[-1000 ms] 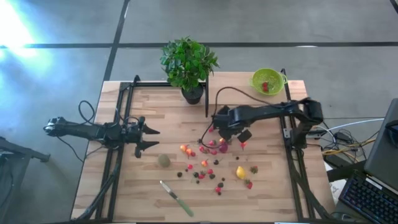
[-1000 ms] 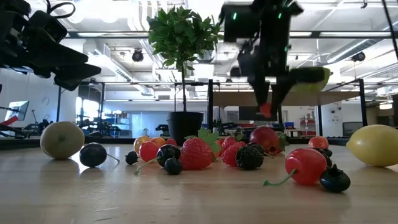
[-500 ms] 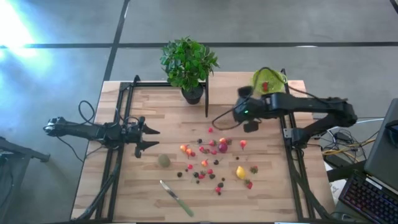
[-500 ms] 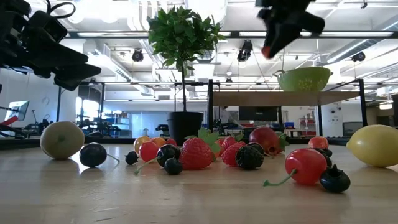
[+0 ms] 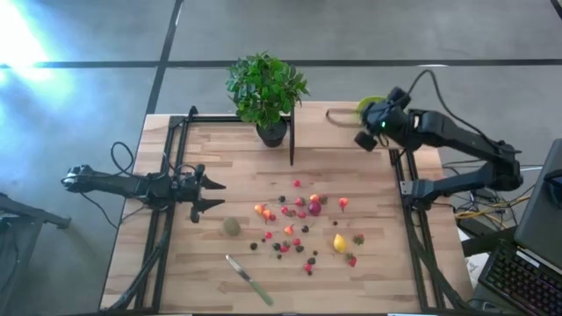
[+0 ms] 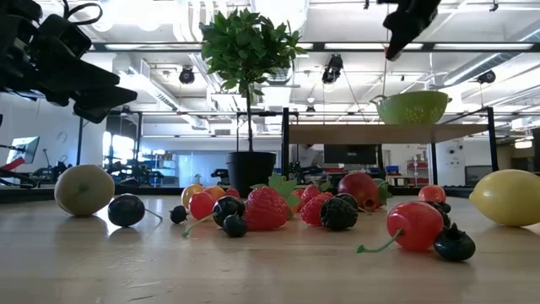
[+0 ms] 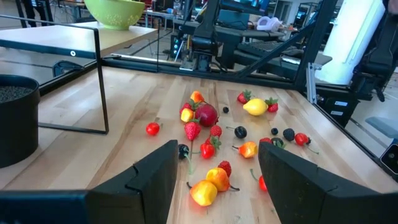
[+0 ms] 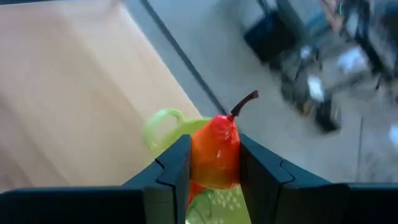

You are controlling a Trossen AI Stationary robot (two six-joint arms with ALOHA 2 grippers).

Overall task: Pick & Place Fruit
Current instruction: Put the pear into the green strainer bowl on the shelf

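Red-orange stemmed berry (image 8: 216,154), clamped in the right gripper (image 8: 214,163), has risen from the pile to the lime-green round bowl (image 8: 163,122), ready for dropping; left gripper (image 7: 214,163) idles, jaws apart.

Right gripper (image 8: 211,177) fingers clamped, raised; left gripper (image 5: 211,195) fingers parted.

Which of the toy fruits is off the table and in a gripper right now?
The red-orange stemmed fruit, pinched in the right gripper above the lime-green bowl. Most of the other fruits lie scattered on the table.
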